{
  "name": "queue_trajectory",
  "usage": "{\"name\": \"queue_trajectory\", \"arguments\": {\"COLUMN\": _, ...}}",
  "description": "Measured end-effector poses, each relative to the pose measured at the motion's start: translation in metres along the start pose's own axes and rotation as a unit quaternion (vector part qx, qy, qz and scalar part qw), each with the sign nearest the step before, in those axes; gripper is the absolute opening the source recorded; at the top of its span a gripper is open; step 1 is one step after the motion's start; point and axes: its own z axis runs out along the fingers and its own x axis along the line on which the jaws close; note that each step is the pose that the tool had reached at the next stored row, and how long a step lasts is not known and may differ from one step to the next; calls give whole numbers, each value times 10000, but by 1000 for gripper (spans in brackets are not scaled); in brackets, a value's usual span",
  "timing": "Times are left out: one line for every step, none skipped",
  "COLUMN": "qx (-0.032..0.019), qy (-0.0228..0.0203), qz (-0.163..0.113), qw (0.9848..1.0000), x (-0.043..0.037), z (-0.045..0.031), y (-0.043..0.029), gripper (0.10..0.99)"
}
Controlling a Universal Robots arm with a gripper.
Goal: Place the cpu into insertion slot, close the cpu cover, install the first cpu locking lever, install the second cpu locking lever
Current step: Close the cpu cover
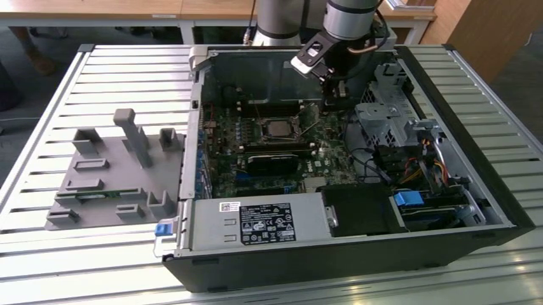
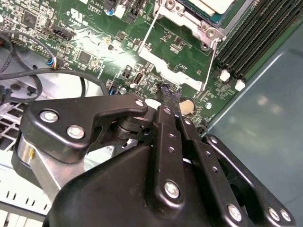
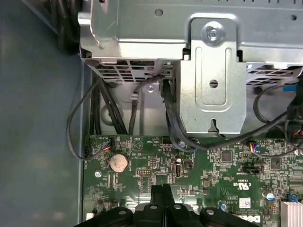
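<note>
- while the gripper (image 1: pixel 332 95) hangs low inside the open computer case (image 1: pixel 475 210), its two black fingers (image 2: pixel 163 101) are pressed together with nothing between them.
- in both wrist views the closed fingertips sit just above the green board (image 3: pixel 218 165), near a round coin battery (image 3: pixel 118 162).
- the cpu (image 1: pixel 276 129) lies flat in the insertion slot (image 1: pixel 290 130), towards the exterior view's left of the gripper and apart from it.
- in the second wrist view the cpu cover (image 2: pixel 188 22) stands open, swung up off the chip's pale face.
- one locking lever (image 2: pixel 147 35) and the other locking lever (image 2: pixel 212 61) show as thin bright rods slanting over the board on two sides of the socket, and the gripper touches neither.
- long black memory slots (image 2: pixel 246 42) run just beside the socket.
- a silver metal drive cage (image 3: pixel 213 85) stands past the board's edge, with black cables (image 3: pixel 102 109) trailing under it.
- a grey fixture (image 1: pixel 110 171) rests on the slatted table (image 1: pixel 51 254), on the exterior view's left of the case.
</note>
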Motion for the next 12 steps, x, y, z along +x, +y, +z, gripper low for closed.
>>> {"name": "queue_trajectory", "arguments": {"qx": 1, "qy": 0, "qz": 0, "qw": 10000, "x": 0, "z": 10, "y": 0, "gripper": 106}}
{"name": "queue_trajectory", "arguments": {"qx": 2, "qy": 1, "qz": 0, "qw": 10000, "x": 1, "z": 15, "y": -2, "gripper": 106}}
{"name": "queue_trajectory", "arguments": {"qx": 2, "qy": 0, "qz": -1, "qw": 10000, "x": 1, "z": 15, "y": -12, "gripper": 106}}
{"name": "queue_trajectory", "arguments": {"qx": 2, "qy": -1, "qz": -1, "qw": 10000, "x": 1, "z": 15, "y": -31, "gripper": 106}}
{"name": "queue_trajectory", "arguments": {"qx": 2, "qy": 0, "qz": -1, "qw": 10000, "x": 0, "z": 15, "y": -57, "gripper": 106}}
{"name": "queue_trajectory", "arguments": {"qx": 2, "qy": 0, "qz": -1, "qw": 10000, "x": 0, "z": 16, "y": -82, "gripper": 106}}
{"name": "queue_trajectory", "arguments": {"qx": 2, "qy": 0, "qz": -1, "qw": 10000, "x": 0, "z": 15, "y": -101, "gripper": 106}}
{"name": "queue_trajectory", "arguments": {"qx": 2, "qy": 0, "qz": -1, "qw": 10000, "x": 0, "z": 15, "y": -115, "gripper": 106}}
{"name": "queue_trajectory", "arguments": {"qx": 2, "qy": 0, "qz": -1, "qw": 10000, "x": 0, "z": 15, "y": -130, "gripper": 106}}
{"name": "queue_trajectory", "arguments": {"qx": 2, "qy": 0, "qz": 0, "qw": 10000, "x": 0, "z": 15, "y": -141, "gripper": 106}}
{"name": "queue_trajectory", "arguments": {"qx": 2, "qy": 0, "qz": -1, "qw": 10000, "x": 0, "z": 15, "y": -155, "gripper": 106}}
{"name": "queue_trajectory", "arguments": {"qx": 2, "qy": 1, "qz": -1, "qw": 10000, "x": 0, "z": 14, "y": -176, "gripper": 106}}
